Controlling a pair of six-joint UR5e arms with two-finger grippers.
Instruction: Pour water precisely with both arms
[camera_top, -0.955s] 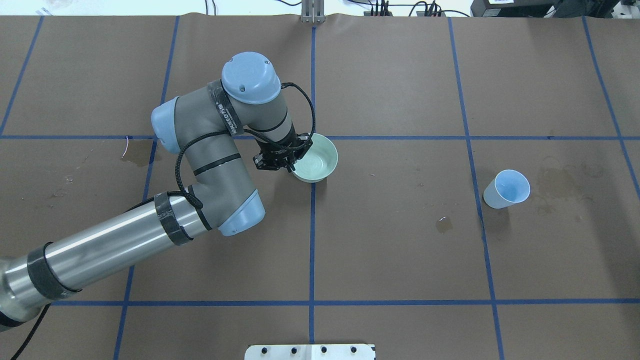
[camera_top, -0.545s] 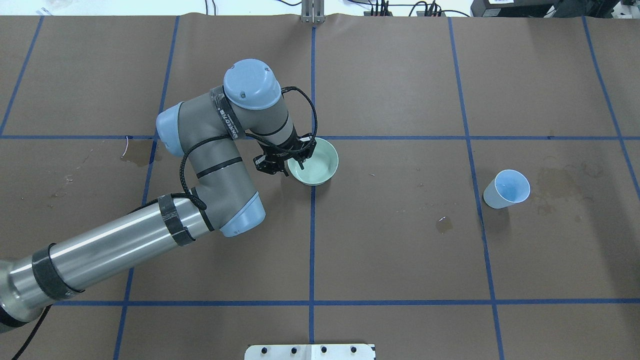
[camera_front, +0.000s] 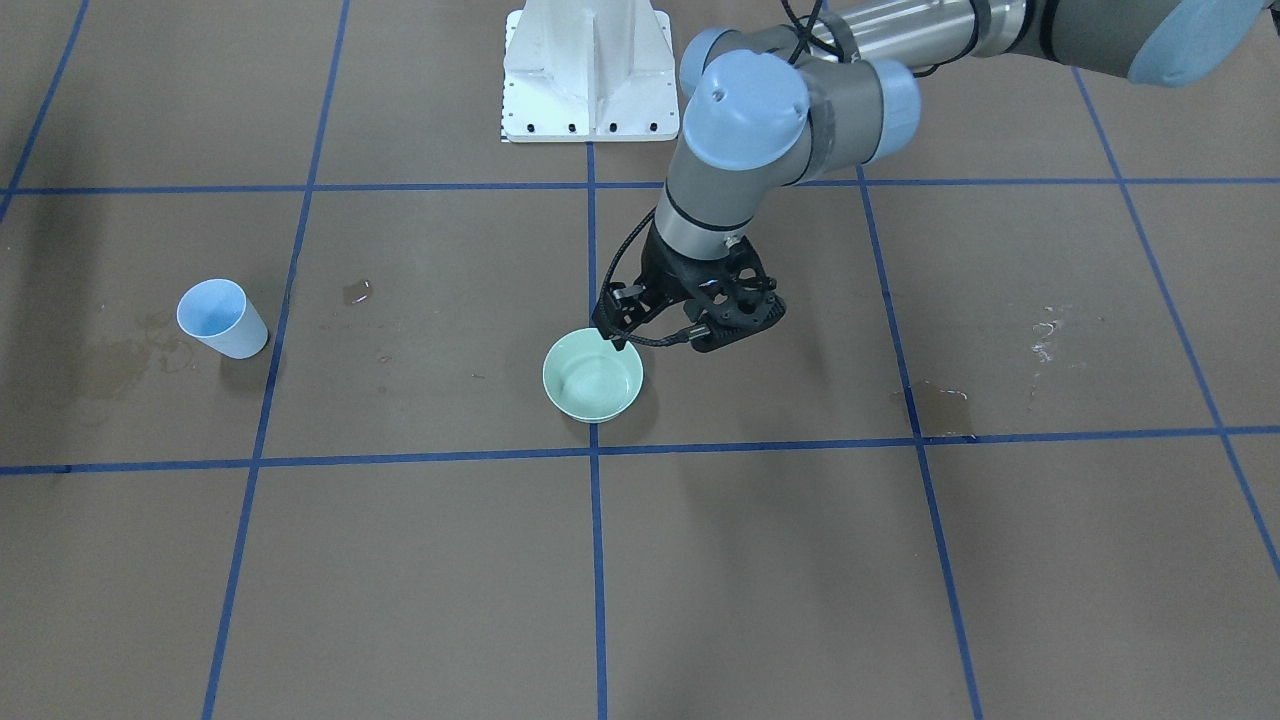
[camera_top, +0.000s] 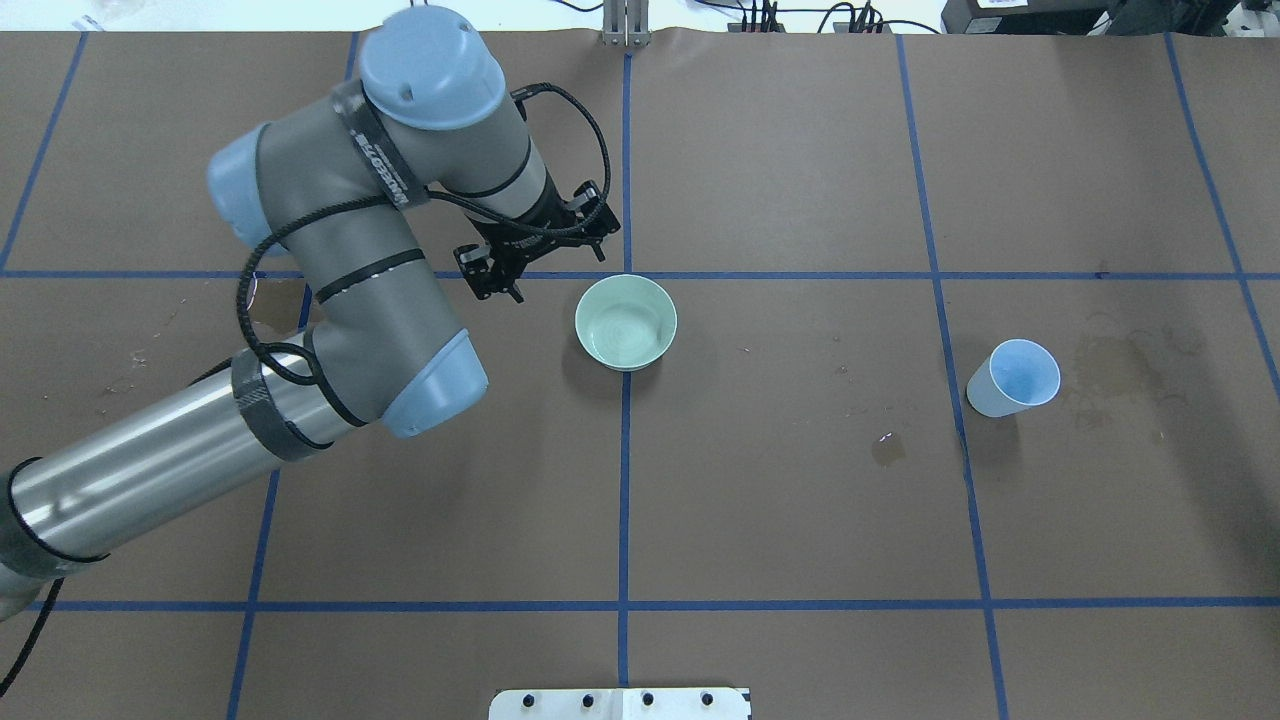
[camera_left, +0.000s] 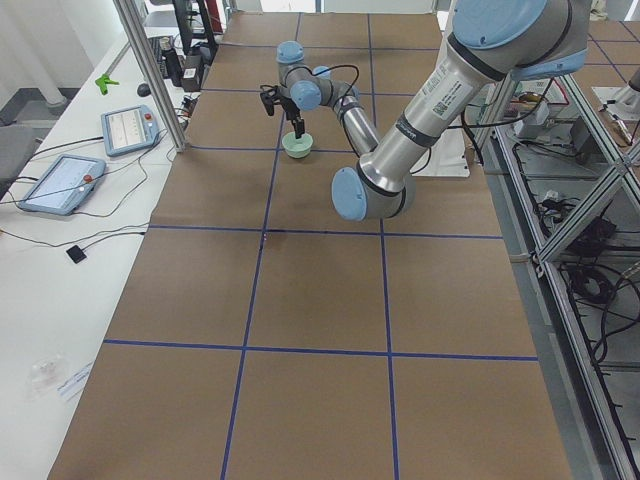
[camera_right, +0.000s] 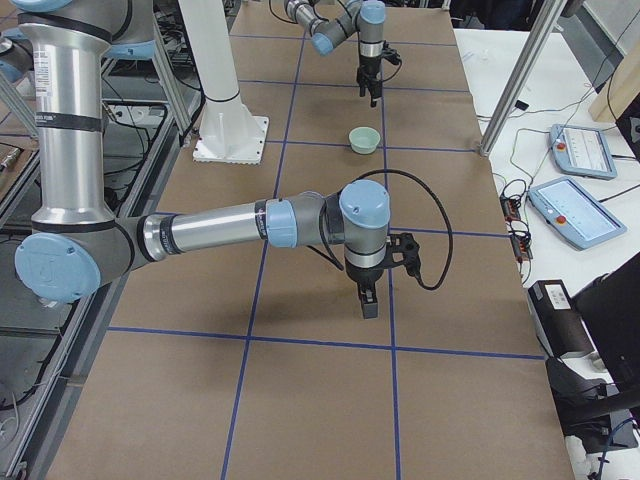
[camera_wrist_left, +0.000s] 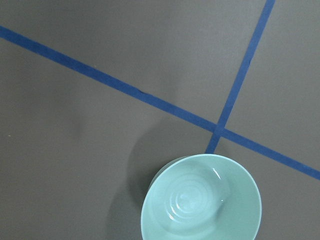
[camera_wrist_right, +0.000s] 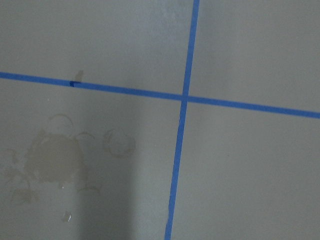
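Both fingers of the left gripper, clamped on the green bowl a second earlier, hung apart beside it. Water rippled in the bowl; the right gripper hung over the table, though whether it was open or shut could not be judged.

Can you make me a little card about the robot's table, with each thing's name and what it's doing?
bowl: pale green, upright on the table, beside a crossing of blue tape lines
water: faint rings and glints inside the bowl; looks like a little
left gripper: empty, up beside the bowl, not touching it
cup: light blue, standing far off on the robot's right
right gripper: points down over the table, away from both; open or shut unclear
stains: damp marks by the cup
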